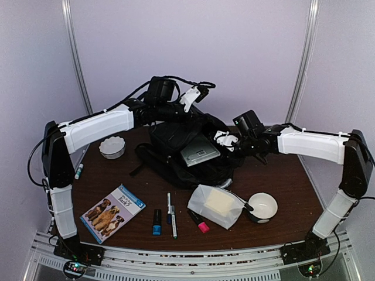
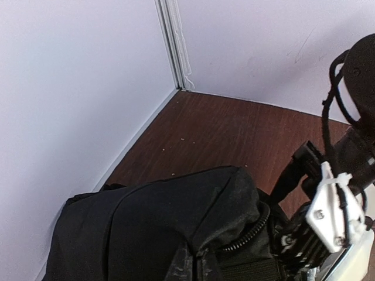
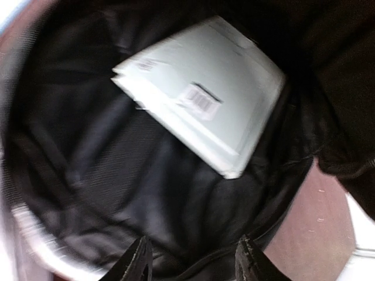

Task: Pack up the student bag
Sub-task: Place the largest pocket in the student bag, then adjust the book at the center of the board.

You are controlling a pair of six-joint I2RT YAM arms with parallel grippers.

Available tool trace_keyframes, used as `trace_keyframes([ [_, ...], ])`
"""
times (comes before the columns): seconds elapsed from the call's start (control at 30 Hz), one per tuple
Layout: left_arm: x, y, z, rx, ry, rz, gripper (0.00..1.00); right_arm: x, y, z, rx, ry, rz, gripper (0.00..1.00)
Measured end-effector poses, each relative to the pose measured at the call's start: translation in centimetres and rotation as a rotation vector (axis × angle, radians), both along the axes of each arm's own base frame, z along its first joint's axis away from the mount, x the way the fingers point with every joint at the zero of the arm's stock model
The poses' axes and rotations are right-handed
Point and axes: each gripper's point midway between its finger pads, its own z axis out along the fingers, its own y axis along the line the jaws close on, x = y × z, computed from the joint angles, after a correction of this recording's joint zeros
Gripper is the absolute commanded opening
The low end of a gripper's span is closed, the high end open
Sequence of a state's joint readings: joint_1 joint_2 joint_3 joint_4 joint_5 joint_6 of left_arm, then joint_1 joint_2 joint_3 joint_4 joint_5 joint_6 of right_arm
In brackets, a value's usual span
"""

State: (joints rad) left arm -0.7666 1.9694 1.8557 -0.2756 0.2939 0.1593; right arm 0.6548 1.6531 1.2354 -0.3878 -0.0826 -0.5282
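Note:
The student bag (image 1: 176,155) is a big black backpack lying open at the middle back of the table. A pale grey book (image 1: 199,151) lies inside it; the right wrist view shows it (image 3: 205,93) against the black lining (image 3: 117,175). My left gripper (image 1: 190,96) is over the bag's far top edge. In the left wrist view the bag's fabric (image 2: 176,228) bunches up where the fingers sit, as if pinched. My right gripper (image 3: 195,260) is open and empty over the bag's mouth, seen at the bag's right side from above (image 1: 225,139).
Near the front lie a dog book (image 1: 112,212), a blue bottle (image 1: 157,222), pens (image 1: 171,213), a pink highlighter (image 1: 200,222), a translucent white pouch (image 1: 217,205) and a white bowl (image 1: 262,206). A scalloped white dish (image 1: 112,147) and a marker (image 1: 78,171) are at the left.

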Motion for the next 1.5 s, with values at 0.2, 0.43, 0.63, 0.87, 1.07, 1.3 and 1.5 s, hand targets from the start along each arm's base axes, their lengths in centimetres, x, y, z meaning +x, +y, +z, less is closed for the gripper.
trace_keyframes([
  [0.2, -0.6, -0.4, -2.1, -0.030, 0.066, -0.033, 0.00, -5.2, 0.2, 0.7, 0.107, 0.150, 0.096, 0.49],
  [0.43, -1.8, -0.4, -6.2, -0.019, 0.184, -0.037, 0.39, -9.4, -0.5, 0.3, 0.153, 0.268, 0.147, 0.50],
  [0.63, -2.4, 1.9, -10.3, 0.057, 0.293, 0.070, 0.56, -11.1, -0.3, 2.0, 0.215, 0.290, 0.185, 0.51],
  [0.87, -5.1, 8.8, -9.9, 0.167, 0.323, 0.241, 0.75, -11.5, 0.8, 3.9, 0.289, 0.334, 0.201, 0.51],
  [1.07, -8.0, 13.1, -8.0, 0.171, 0.323, 0.294, 0.77, -10.7, 3.5, 5.9, 0.358, 0.362, 0.226, 0.51],
  [1.3, -7.5, 20.1, -10.5, 0.216, 0.519, 0.598, 0.77, -11.2, 8.2, 5.5, 0.387, 0.436, 0.246, 0.49],
  [1.5, -7.8, 30.5, -13.5, 0.187, 0.708, 0.933, 0.84, -12.9, 13.8, 4.2, 0.399, 0.519, 0.286, 0.49],
])
